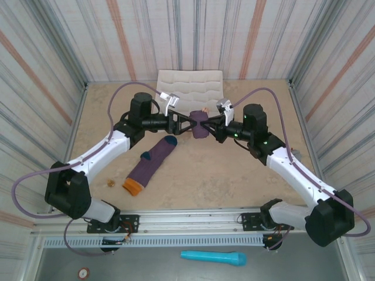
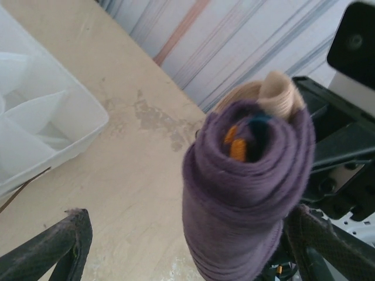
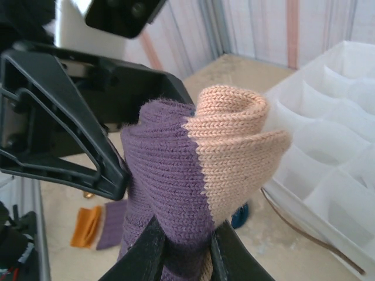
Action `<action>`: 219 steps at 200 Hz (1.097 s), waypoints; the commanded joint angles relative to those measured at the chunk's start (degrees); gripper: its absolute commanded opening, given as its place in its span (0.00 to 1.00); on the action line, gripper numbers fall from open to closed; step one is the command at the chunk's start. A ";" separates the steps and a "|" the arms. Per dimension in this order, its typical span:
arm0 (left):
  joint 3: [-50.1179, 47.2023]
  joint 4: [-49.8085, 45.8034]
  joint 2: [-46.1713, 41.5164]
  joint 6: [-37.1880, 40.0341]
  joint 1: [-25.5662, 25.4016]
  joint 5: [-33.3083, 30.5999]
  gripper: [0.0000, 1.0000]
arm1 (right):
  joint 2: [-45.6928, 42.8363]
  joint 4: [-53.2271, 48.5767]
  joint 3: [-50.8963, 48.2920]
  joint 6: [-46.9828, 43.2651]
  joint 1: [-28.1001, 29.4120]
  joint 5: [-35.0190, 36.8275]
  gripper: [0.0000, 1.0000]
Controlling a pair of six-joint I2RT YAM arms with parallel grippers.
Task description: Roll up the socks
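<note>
The bench [image 1: 234,175] has a pale beige, mottled top, with a darker stained patch [image 2: 155,120] showing in the left wrist view. Striped panels close it in on three sides: the back wall [image 1: 193,35] at 12 o'clock, the left wall [image 1: 35,76] at 9 o'clock and the right wall [image 1: 345,70] at 3 o'clock. All are white and grey with thin orange-red stripes. At 6 o'clock a silver metal rail [image 1: 187,219] edges the bench, with a grey surface [image 1: 146,263] beyond it. The light is soft and even.

Top external: fixed, high above the near edge, looking down over the whole table [image 1: 199,175]. Left wrist, right wrist: close range, facing each other across the rolled sock [image 2: 246,193] [image 3: 167,170]. Common to all three: rolled sock [image 1: 200,126], white tray [image 1: 190,88] [image 2: 47,117] [image 3: 328,134].
</note>
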 commanded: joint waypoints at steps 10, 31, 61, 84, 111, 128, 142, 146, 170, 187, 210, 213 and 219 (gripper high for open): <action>-0.72 8.68 -0.95 -2.16 -0.16 5.58 0.88 | 2.44 0.58 3.80 2.23 -0.33 -7.13 0.00; 0.03 9.93 -0.13 -3.41 -0.13 7.33 0.87 | 4.56 0.60 5.39 3.29 -0.33 -9.93 0.00; 0.19 11.02 0.12 -4.16 -0.16 7.73 0.84 | 7.03 0.86 6.80 4.53 -0.32 -13.11 0.00; 0.87 11.68 0.77 -5.10 -0.16 8.42 0.80 | 8.18 1.29 7.46 5.54 -0.33 -14.83 0.00; 1.00 13.09 1.56 -6.47 -0.16 8.99 0.72 | 8.50 2.09 7.44 6.04 -0.29 -15.12 0.00; 1.22 13.50 1.94 -7.08 -0.16 9.13 0.63 | 8.78 2.16 7.73 6.16 -0.32 -15.70 0.00; 1.26 14.09 2.22 -7.50 -0.15 9.29 0.56 | 9.03 2.16 7.83 6.26 -0.29 -15.76 0.00; 1.39 14.05 2.27 -7.59 -0.16 9.31 0.54 | 9.03 2.18 7.82 6.26 -0.27 -15.77 0.00; 2.01 14.19 2.58 -7.96 -0.18 9.18 0.40 | 9.20 2.22 7.85 6.34 -0.20 -16.10 0.00; 2.69 13.93 2.84 -8.05 -0.22 9.24 0.30 | 9.37 2.01 7.84 6.30 -0.31 -15.68 0.00; 3.79 13.40 3.46 -8.01 -0.32 9.53 0.15 | 9.48 1.36 7.86 6.30 -0.33 -15.07 0.00; 4.02 13.30 3.46 -7.95 -0.33 9.59 0.12 | 9.43 1.19 7.86 6.26 -0.33 -14.88 0.00; 4.26 13.10 3.63 -7.86 -0.42 9.51 0.07 | 9.41 0.72 8.01 6.27 -0.41 -14.35 0.04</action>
